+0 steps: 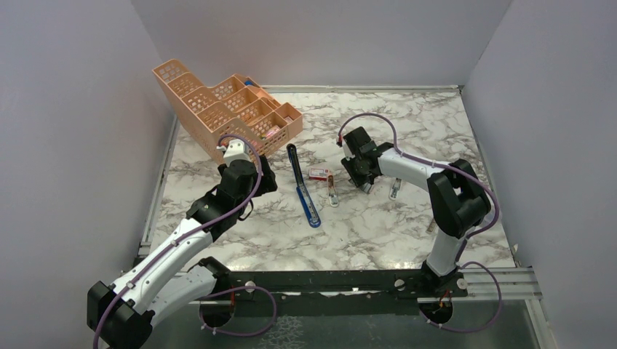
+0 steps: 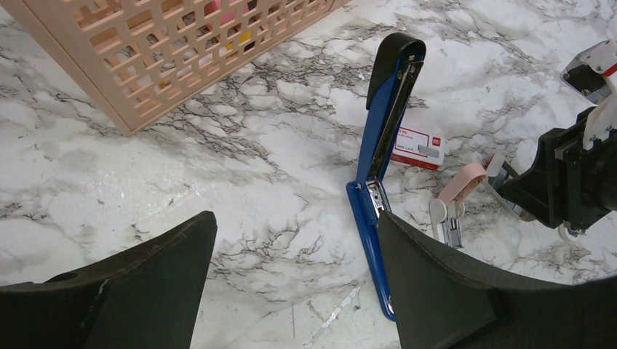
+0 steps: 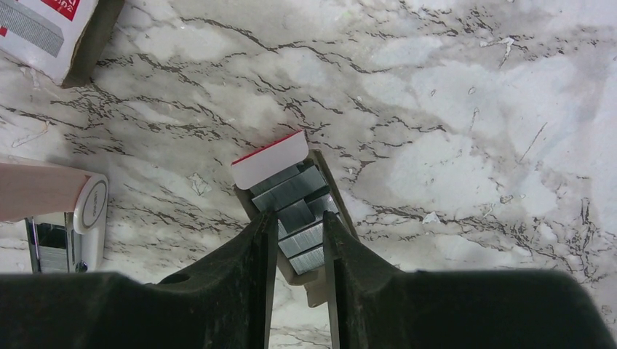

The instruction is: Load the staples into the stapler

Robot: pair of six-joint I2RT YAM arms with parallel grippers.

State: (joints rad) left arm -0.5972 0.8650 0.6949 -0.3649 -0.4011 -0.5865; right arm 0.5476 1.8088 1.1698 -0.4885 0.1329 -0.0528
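Observation:
The blue stapler (image 1: 302, 185) lies hinged open on the marble, its black-topped arm stretched away from its blue base (image 2: 367, 240) and its silver channel showing. My left gripper (image 2: 296, 218) hangs open just left of it, holding nothing, and its right finger hides the near end of the base. The staples (image 3: 291, 190) are silvery ribbed strips lying in a small open cardboard tray (image 3: 269, 161). My right gripper (image 3: 298, 218) hangs over that tray with its fingers a narrow gap apart and strips between them. Whether they pinch a strip does not show.
A peach mesh organiser (image 1: 225, 109) stands at the back left. A red-and-white box (image 1: 318, 174) and a small pink-and-white stapling tool (image 1: 332, 190) lie between the stapler and my right gripper (image 1: 366, 183). A small pale object (image 1: 394, 190) lies right of that gripper.

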